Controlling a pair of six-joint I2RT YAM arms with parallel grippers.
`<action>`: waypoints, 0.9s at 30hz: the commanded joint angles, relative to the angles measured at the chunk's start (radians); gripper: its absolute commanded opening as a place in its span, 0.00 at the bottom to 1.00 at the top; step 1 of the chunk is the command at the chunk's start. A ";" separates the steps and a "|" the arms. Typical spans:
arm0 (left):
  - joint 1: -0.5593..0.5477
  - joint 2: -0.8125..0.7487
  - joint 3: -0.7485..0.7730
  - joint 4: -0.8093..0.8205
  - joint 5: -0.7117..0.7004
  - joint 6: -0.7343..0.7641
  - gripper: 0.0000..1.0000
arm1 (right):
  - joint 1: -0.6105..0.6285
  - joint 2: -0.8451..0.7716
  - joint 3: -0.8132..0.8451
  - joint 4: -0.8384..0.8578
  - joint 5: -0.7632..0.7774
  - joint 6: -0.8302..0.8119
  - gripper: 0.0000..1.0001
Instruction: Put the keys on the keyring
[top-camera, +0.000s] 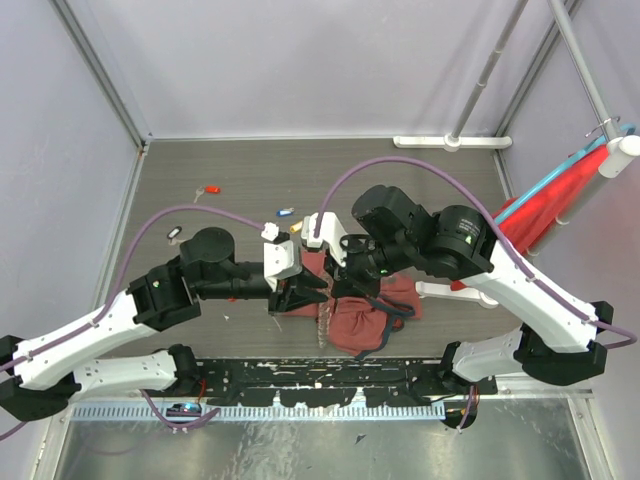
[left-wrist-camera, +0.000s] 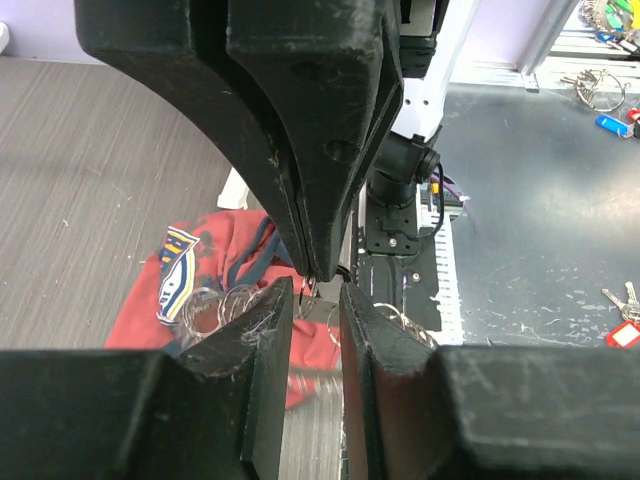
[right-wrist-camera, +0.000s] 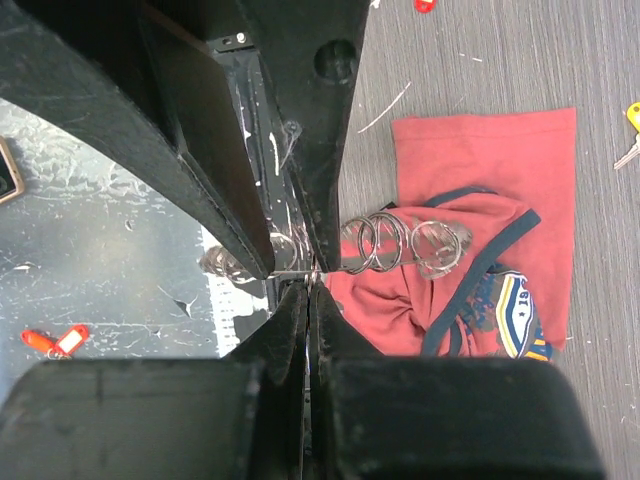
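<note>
The silvery wire keyring (right-wrist-camera: 400, 240), a cluster of thin loops, hangs from the right end effector above the crumpled dark-red cloth bag (right-wrist-camera: 470, 150) with blue trim, mid-way across the grey surface (top-camera: 400, 180). The right end effector (right-wrist-camera: 308, 295) is clenched tip-down on the loops. The left end effector (left-wrist-camera: 315, 300) faces it, jaws slightly apart. A red-headed key (top-camera: 211, 188) and a blue-headed key (top-camera: 285, 212) lie well apart.

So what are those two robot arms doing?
The right gripper is shut, seemingly pinching the keyring over a red bag. The left gripper, part open, is right up against it. Coloured keys lie loose on the table, waiting to go on.
</note>
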 joint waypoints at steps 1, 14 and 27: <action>0.001 0.007 0.045 -0.019 0.026 0.013 0.32 | 0.007 -0.032 0.027 0.076 -0.025 -0.013 0.01; 0.000 0.024 0.053 -0.033 0.028 0.017 0.18 | 0.009 -0.039 0.017 0.085 -0.024 -0.013 0.01; 0.000 0.030 0.057 -0.047 0.017 0.022 0.00 | 0.008 -0.049 0.015 0.083 -0.018 -0.010 0.01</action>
